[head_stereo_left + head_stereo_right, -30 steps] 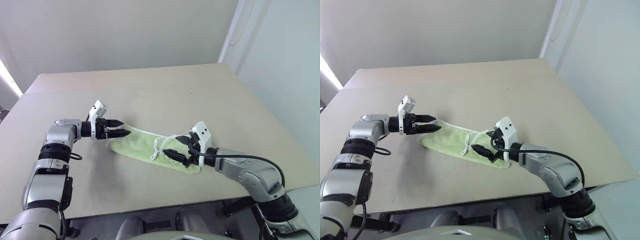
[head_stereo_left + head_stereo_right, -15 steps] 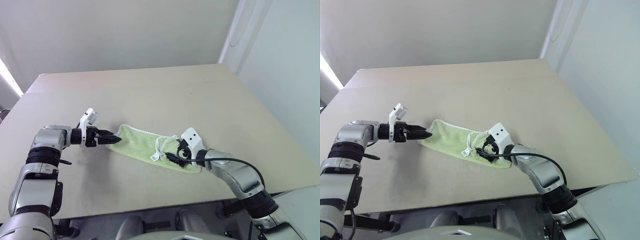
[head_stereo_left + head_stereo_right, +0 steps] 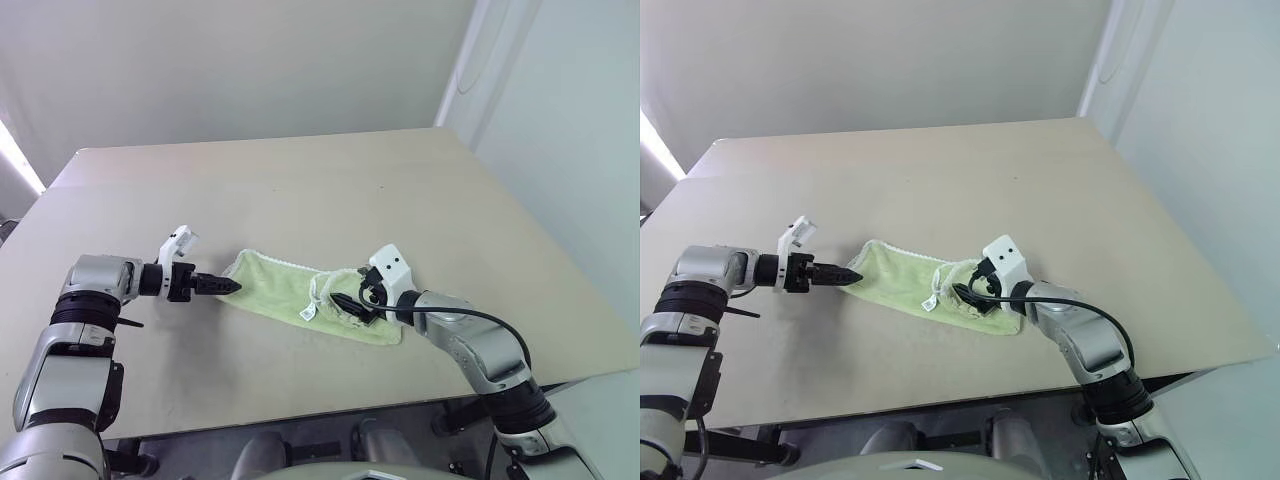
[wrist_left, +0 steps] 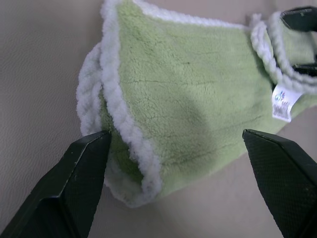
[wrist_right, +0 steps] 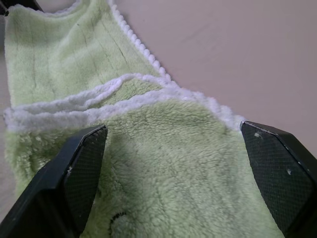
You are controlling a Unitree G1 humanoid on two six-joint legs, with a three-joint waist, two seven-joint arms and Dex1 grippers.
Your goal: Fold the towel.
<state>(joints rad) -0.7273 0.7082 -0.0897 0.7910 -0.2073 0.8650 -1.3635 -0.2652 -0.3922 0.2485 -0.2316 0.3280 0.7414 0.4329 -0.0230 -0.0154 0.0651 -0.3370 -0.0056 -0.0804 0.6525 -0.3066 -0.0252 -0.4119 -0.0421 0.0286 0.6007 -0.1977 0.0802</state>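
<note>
Green towel (image 3: 300,293) lies lengthwise between my gaping, empty claws: left claw (image 3: 228,285) at one end, right claw (image 3: 345,303) over the other.

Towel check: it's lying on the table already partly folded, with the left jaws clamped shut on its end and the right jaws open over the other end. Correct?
Not quite. The left gripper has its jaws open, straddling the end of the towel, not clamped on it; the left wrist view shows this. The rest holds: the towel lies partly folded on the table, and the right gripper is open.
</note>
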